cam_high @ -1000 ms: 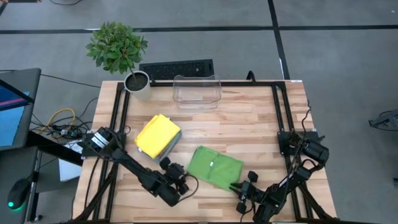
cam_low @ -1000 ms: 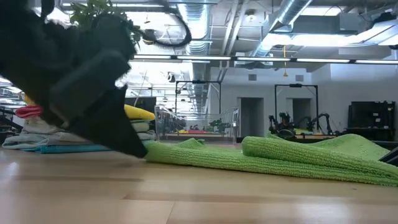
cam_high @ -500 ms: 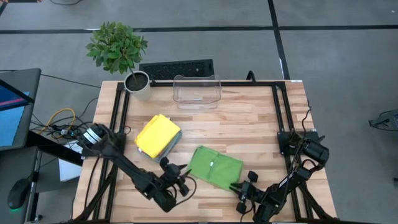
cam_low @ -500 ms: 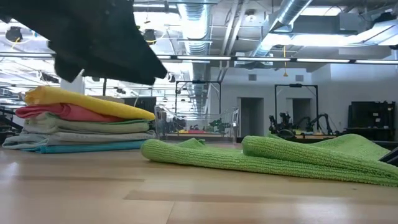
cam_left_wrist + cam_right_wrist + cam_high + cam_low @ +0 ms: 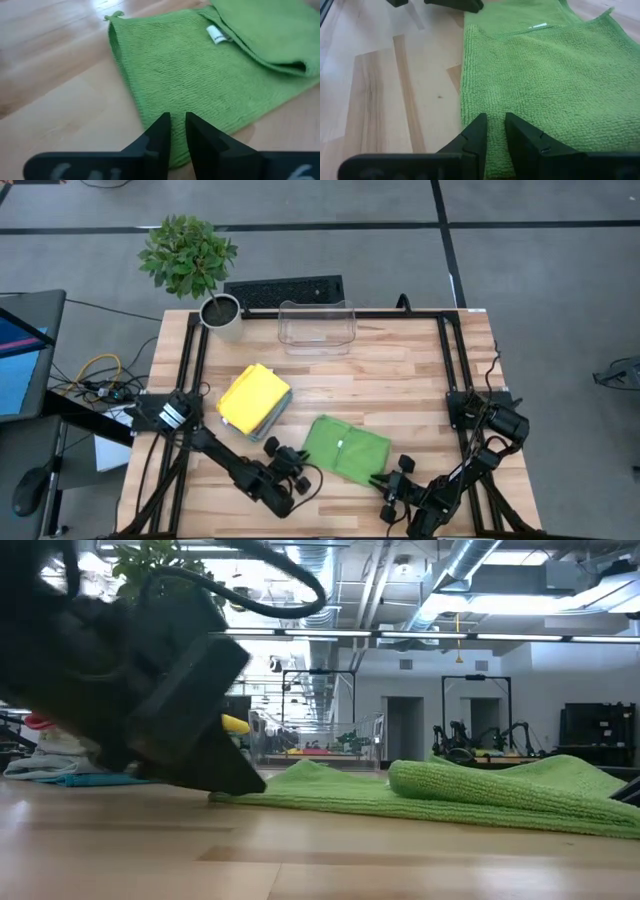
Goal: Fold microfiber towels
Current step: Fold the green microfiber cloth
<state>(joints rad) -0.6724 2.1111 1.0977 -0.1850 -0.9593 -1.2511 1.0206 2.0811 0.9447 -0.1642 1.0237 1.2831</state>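
Lime green terry cloth lay on the pale wooden desk [image 5: 400, 380], near the front edge and a little right of centre: a microfiber towel [image 5: 346, 448], partly folded, with one layer lapped over another and a small white tag [image 5: 215, 34] showing on the lower layer. Its pile looked looped and nubby, its edges soft and slightly wavy.

The left end effector [image 5: 297, 471] sat at the towel's left corner, its two dark fingers [image 5: 159, 131] drawn close together with the towel's edge showing in the narrow gap between them. The right end effector [image 5: 384, 480] sat at the towel's front right corner, its fingers [image 5: 476, 131] slightly apart at the green edge.

Behind and to the left of the green towel, well apart from it, stood a stack of folded towels [image 5: 254, 399] with a yellow one on top and grey showing beneath. A clear plastic bin [image 5: 316, 326] stood at the far edge of the desk, and a potted plant [image 5: 208, 272] at the far left corner. The broad middle and right of the desk between the bin and the green towel was bare wood. Black frame rails [image 5: 445, 350] ran along both sides.
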